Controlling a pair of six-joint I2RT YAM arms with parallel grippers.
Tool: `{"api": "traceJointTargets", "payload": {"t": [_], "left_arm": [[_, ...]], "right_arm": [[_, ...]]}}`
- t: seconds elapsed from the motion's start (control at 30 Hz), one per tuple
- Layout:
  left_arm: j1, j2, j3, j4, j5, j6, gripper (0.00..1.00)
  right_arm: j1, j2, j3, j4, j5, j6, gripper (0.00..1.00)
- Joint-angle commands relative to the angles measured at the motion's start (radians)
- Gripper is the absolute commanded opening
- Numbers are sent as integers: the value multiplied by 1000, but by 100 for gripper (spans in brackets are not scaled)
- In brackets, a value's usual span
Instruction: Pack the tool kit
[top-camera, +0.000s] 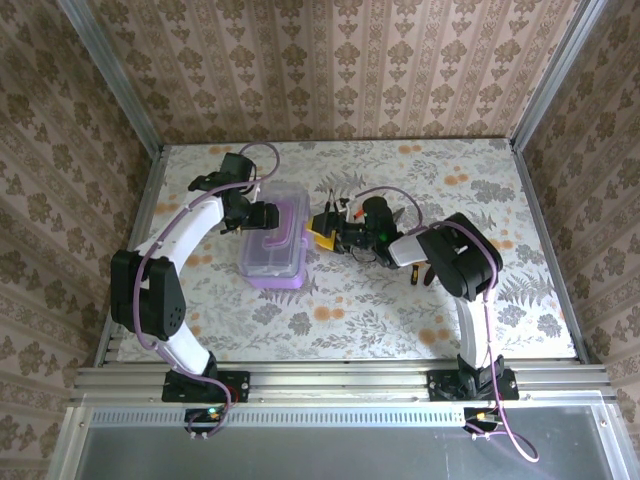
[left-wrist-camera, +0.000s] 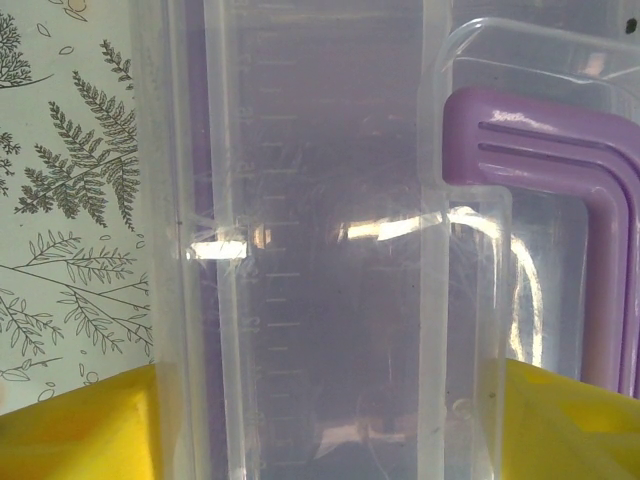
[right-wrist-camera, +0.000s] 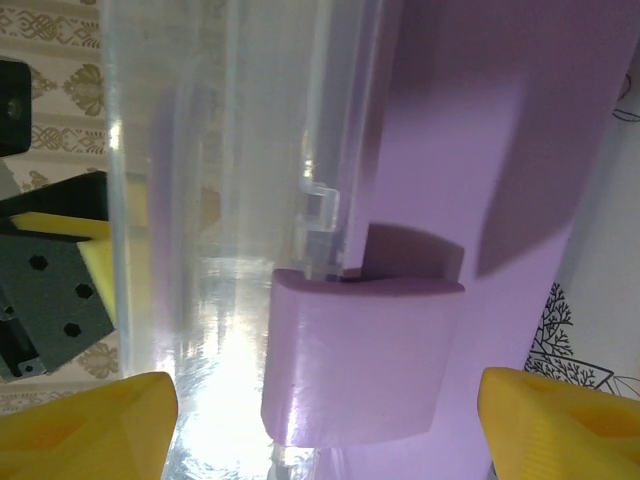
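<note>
Case (top-camera: 275, 245): lilac, clear lid, on table (top-camera: 400, 310), 9 o'clock of ctr.
L pincer (top-camera: 260, 214): at case's 11 o'clock edge; yellow fingers (left-wrist-camera: 70, 430) flank the lid, v. close both sides; clamped or not, can't tell.
R pincer (top-camera: 320, 232): at case's 3 o'clock side; jaws apart, purple latch (right-wrist-camera: 360, 350) btwn, gaps both sides.
Handle (left-wrist-camera: 600, 200): purple, on lid.

Left arm (top-camera: 180, 235): elbow raised, forearm reaching forward-right. Left gripper (top-camera: 262, 215): yellow fingers (left-wrist-camera: 70, 430) spread wide, grip unclear. Right arm (top-camera: 460, 260): folded, reaching left. Right gripper (top-camera: 322, 228): fingers (right-wrist-camera: 80, 425) parted wide, standing free.
</note>
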Motion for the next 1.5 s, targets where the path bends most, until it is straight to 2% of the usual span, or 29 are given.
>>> {"api": "traceJointTargets", "payload": {"t": [0.0, 0.23, 0.43, 0.53, 0.73, 0.83, 0.9, 1.03, 1.23, 1.47], "left_arm": [[-13, 47, -17, -41, -19, 9, 73], [-32, 73, -17, -51, -77, 12, 73], [-45, 108, -32, -41, -147, 1, 75], [-46, 125, -34, -40, -140, -3, 75], [-49, 130, -37, -36, -117, 4, 79], [-49, 105, -44, -25, -122, 10, 89], [-48, 79, -39, -30, -142, 16, 100], [-46, -1, -20, -33, -191, 24, 100], [-31, -113, 23, 0, -199, 27, 100], [-21, -225, -68, 170, -212, 24, 98]], "right_arm": [[6, 30, -8, 81, -28, 36, 81], [7, 56, -5, 117, -24, 63, 81], [13, 112, -33, 294, 3, 171, 81], [16, 141, -45, 378, 22, 218, 82], [18, 148, -43, 385, 9, 222, 82], [17, 135, -48, 378, 5, 216, 82], [13, 130, -51, 370, 5, 214, 82], [4, 122, -59, 367, 8, 217, 82], [-25, 101, -74, 347, -8, 208, 82], [-57, 32, -101, 222, -23, 117, 82]]}}
